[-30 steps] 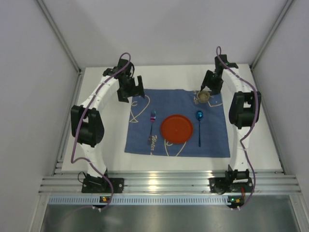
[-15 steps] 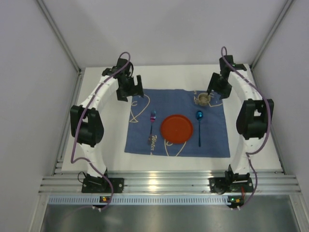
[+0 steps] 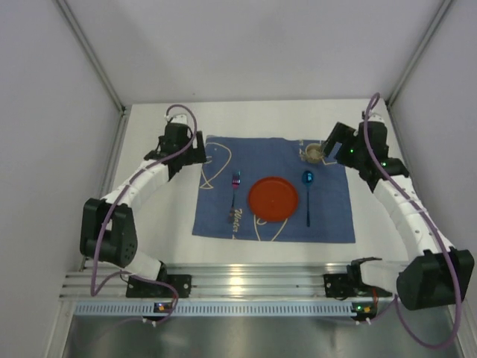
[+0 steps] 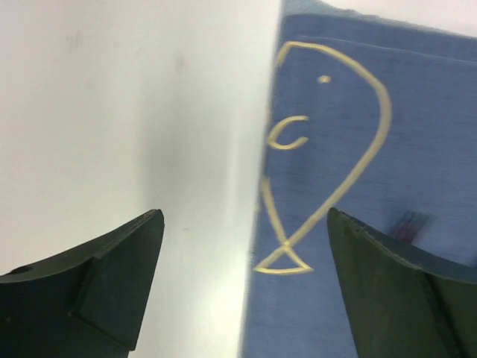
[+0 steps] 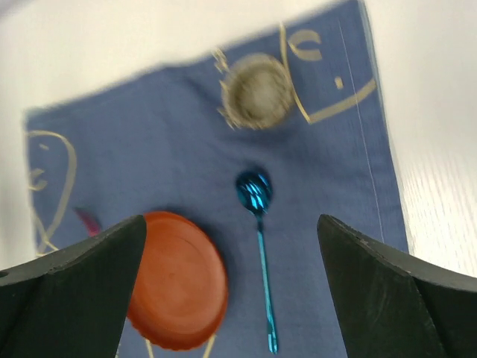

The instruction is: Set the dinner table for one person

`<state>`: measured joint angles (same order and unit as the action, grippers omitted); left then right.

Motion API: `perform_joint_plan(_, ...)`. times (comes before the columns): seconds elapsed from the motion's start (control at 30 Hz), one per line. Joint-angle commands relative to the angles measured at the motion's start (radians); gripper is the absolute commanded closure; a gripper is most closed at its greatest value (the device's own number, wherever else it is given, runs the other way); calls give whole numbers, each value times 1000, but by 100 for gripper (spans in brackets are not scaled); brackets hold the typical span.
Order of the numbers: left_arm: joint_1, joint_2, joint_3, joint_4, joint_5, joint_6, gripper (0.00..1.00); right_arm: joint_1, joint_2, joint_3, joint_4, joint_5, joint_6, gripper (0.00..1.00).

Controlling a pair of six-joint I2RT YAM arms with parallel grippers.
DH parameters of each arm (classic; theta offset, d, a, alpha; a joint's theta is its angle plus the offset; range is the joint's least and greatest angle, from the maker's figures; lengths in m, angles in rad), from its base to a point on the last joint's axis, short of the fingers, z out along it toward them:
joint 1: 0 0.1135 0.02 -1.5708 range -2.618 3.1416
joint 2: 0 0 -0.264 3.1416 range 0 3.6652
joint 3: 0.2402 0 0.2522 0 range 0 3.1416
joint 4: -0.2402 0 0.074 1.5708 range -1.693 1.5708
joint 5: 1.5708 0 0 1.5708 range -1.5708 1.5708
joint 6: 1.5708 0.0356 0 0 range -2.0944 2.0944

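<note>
The white dinner table (image 3: 156,224) carries a blue placemat (image 3: 328,216). On the mat lie an orange plate (image 3: 273,198), a purple fork (image 3: 234,195) to its left, a blue spoon (image 3: 308,195) to its right and a beige cup (image 3: 314,152) at the far right corner. My left gripper (image 3: 192,147) is open and empty over the mat's far left edge (image 4: 373,224), its fingers (image 4: 244,216) straddling that edge. My right gripper (image 3: 334,147) is open and empty, raised just right of the cup. Its view (image 5: 231,220) shows the spoon (image 5: 262,261), plate (image 5: 179,280) and cup (image 5: 257,91).
Grey walls enclose the table on the left, back and right. An aluminium rail (image 3: 253,285) with both arm bases runs along the near edge. Bare white tabletop (image 4: 112,112) lies left of the mat and also right of it (image 5: 432,149).
The right gripper has drawn away from above the cup to its right, and that arm has swung outward. The left arm has folded lower and its gripper has shifted slightly left and nearer.
</note>
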<state>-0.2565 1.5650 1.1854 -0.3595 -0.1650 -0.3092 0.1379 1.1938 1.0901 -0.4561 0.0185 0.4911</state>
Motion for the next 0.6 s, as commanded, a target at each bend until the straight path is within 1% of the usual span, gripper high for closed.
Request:
perform_joint_plan(0.0, 5, -108, -312, 638, -213, 190, 8, -14, 18, -159, 158, -4, 57, 2)
perform_joint_plan(0.03, 6, -103, -358, 658, -246, 200, 8, -12, 10, -176, 166, -12, 60, 2)
perform_joint_plan(0.07, 16, -103, -356, 640, -255, 215, 8, -9, -12, -202, 178, -9, 58, 2)
perform_joint_plan(0.1, 19, -111, -353, 596, -239, 223, 8, 0, -31, -213, 189, -9, 49, 2)
perform_joint_plan(0.17, 28, -144, -400, 609, -211, 232, 8, 8, -92, -242, 227, 4, 11, 0)
perform_joint_plan(0.23, 46, -203, -488, 669, -130, 220, 6, 11, -128, -265, 264, 20, -11, 0)
perform_joint_plan(0.3, 92, -242, -542, 701, -65, 190, 6, 9, -157, -271, 269, 32, -17, 0)
perform_joint_plan(0.33, 111, -252, -593, 724, -10, 183, 6, 9, -161, -268, 260, 23, -20, 0)
perform_joint_plan(0.4, 138, -270, -638, 744, 2, 183, 6, 11, -168, -262, 246, 3, -20, 0)
perform_joint_plan(0.5, 143, -275, -757, 844, -1, 177, 7, 12, -184, -275, 238, -12, -3, 0)
perform_joint_plan(0.53, 143, -269, -830, 896, 11, 177, 6, 14, -186, -283, 232, -14, 0, 0)
perform_joint_plan(0.57, 145, -260, -848, 980, 18, 183, 9, 17, -188, -285, 226, -14, -3, 0)
